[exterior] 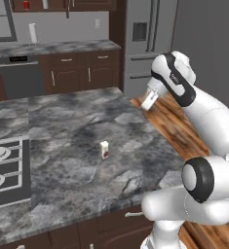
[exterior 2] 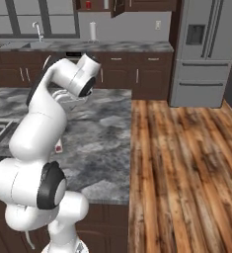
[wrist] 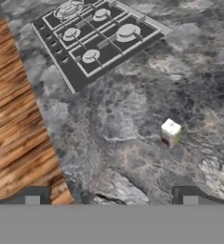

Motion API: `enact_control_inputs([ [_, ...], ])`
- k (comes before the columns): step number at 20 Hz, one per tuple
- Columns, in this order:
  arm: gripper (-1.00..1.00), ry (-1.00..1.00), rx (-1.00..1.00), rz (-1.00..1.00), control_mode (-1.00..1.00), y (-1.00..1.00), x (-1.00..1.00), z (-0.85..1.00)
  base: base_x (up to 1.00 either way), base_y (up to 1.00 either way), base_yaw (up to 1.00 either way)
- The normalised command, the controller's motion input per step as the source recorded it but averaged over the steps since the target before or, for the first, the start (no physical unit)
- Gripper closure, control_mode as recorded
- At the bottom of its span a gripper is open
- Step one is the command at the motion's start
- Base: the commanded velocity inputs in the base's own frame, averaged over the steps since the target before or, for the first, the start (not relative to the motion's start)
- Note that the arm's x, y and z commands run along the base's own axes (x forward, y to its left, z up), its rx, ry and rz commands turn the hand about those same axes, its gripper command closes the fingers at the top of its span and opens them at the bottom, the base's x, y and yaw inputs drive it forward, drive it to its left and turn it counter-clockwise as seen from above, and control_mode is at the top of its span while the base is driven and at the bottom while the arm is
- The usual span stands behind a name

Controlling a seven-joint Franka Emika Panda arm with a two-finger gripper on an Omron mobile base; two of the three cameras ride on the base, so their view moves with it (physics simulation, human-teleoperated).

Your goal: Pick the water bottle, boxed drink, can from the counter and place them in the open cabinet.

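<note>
Clearly, the arm's two-finger tool (wrist: pixel 111 199) hangs high above the grey marbled stone bench (exterior: pixel 77 121), near the edge that meets the wood floor, its two dark tips spread wide with nothing between them. The small cream rectangular boxed drink (exterior: pixel 104 150) with a red mark stands upright toward the middle of the bench, well apart from the black gas cooktop (exterior: pixel 4 170) set in toward the left side, and from every edge; in the hand view the carton (wrist: pixel 170 132) sits off to one side of the tool's line, not under it.

The risk from here, as I judge it, is a poor approach: the carton is small and light, so a descent that is off-centre or skewed to its faces could tip it or push it across the smooth stone instead of closing on it.

By count: one boxed drink on the bench. High on the far wall, the dark reddish-brown wooden cabinet (exterior 2: pixel 130 5) shows one red can (exterior 2: pixel 88 5) and one pale grey-white water bottle (exterior 2: pixel 106 4) inside, though both are too small to tell more. One cooktop, one tool.
</note>
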Motion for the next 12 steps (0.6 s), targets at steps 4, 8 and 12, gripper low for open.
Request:
enact_control_inputs([
  [4,-1.0,-0.15,0.03,0.05,-1.0,0.02,0.4,-0.64,0.0,0.0,0.0],
  [8,-1.0,-0.14,0.16,0.1,-1.0,0.0,0.14,-0.56,0.0,0.0,0.0],
  [12,-1.0,-0.14,0.23,0.11,-1.0,0.01,0.08,-0.31,0.0,0.0,0.0],
])
